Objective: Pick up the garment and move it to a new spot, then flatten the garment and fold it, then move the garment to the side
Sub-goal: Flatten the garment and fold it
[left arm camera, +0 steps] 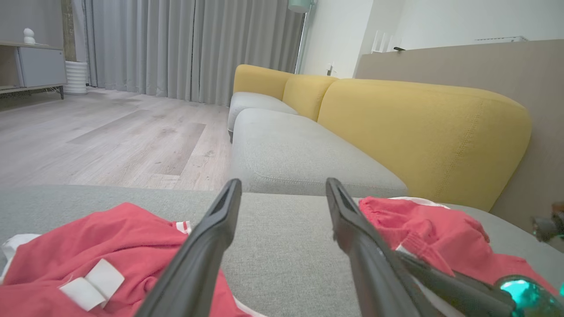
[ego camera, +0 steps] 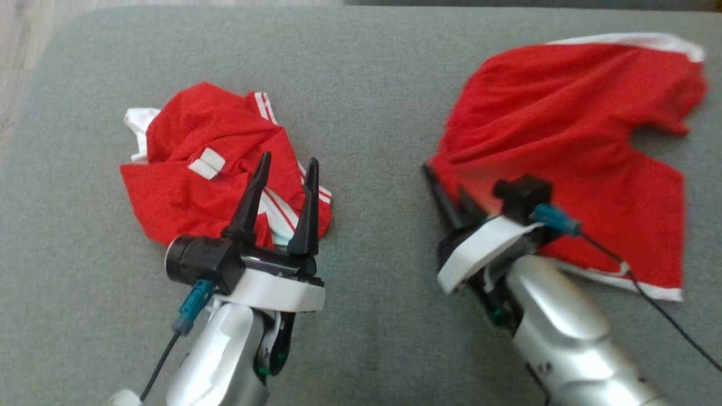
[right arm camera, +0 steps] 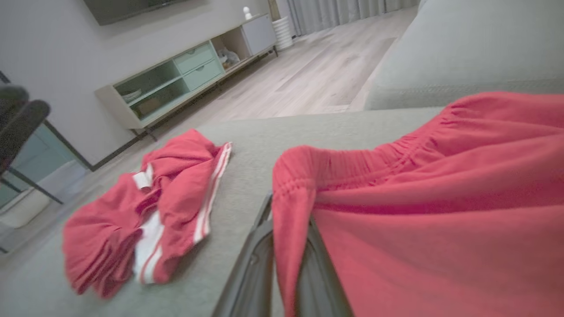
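The right gripper (right arm camera: 288, 218) is pinched tight on the elastic waistband corner of the red shorts (ego camera: 564, 124), which spread over the grey cushion (ego camera: 372, 84) toward two o'clock in the head view. The left gripper (ego camera: 289, 160) stands wide apart, holding nothing, above a crumpled red garment (ego camera: 186, 186) at nine o'clock.

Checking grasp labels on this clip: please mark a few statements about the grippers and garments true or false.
1. The right gripper has its jaws shut on the spread garment at its waistband. True.
2. The left gripper has its jaws open, by the crumpled garment. True.
3. Both garments are blue. False: both are red.
4. The crumpled garment lies in a basket. False: it lies on the grey cushion.
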Motion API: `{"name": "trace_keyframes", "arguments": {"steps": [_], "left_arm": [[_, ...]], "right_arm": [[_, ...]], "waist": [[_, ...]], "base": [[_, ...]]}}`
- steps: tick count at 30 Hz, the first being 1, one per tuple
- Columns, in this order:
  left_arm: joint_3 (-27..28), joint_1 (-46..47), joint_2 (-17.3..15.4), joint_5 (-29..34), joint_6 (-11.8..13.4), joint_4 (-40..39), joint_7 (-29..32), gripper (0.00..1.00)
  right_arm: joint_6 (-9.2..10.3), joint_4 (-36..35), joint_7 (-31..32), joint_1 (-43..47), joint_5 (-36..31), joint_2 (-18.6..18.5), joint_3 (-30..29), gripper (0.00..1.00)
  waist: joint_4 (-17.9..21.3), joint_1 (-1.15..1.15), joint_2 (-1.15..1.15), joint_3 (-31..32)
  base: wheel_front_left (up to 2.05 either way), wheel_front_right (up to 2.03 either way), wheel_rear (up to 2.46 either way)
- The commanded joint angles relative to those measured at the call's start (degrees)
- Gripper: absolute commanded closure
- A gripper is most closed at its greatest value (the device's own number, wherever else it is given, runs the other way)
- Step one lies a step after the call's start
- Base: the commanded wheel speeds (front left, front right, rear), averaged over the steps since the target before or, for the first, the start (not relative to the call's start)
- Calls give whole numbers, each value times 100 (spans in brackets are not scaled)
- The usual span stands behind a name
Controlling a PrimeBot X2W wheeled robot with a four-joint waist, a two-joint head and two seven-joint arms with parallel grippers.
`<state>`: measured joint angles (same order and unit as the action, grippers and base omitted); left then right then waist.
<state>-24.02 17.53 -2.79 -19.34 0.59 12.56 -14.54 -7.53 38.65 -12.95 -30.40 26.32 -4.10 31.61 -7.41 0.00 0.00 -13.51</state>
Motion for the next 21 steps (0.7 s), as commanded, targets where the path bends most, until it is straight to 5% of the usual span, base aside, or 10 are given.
{"name": "trace_keyframes", "arguments": {"steps": [1, 5, 13, 14, 15, 16, 21], "left_arm": [[170, 154, -11, 11, 24, -153, -46, 0], [189, 87, -13, 25, 10, -149, -46, 0], [169, 81, -16, 70, -4, -181, -46, 0], [160, 89, -16, 72, -5, -185, -46, 0], [152, 95, -15, 73, -6, -189, -46, 0], [146, 101, -15, 73, -5, -190, -46, 0], [175, 108, -20, 74, 9, -171, -46, 0]], "right_arm": [[4, -325, 94, 106, 285, -3, 364, 100], [4, -680, 350, 237, 1019, -339, 811, 100], [4, -337, 455, 29, 1269, -702, 923, 100], [4, -220, 458, -24, 1189, -727, 936, 84], [4, -95, 446, -82, 1062, -745, 958, 33], [4, 21, 420, -135, 946, -739, 966, 0], [4, 367, 171, -309, 659, -567, 758, 0]], "waist": [[62, 0, 0, 88], [124, 0, 0, 163], [140, 0, 0, 95], [138, 0, 0, 78], [137, 0, 0, 64], [140, 0, 0, 51], [225, 0, 0, 51]], "base": [[0, 0, 0], [0, 0, 0], [0, 0, 0], [0, 0, 0], [0, 0, 0], [0, 0, 0], [0, 0, 0]]}}
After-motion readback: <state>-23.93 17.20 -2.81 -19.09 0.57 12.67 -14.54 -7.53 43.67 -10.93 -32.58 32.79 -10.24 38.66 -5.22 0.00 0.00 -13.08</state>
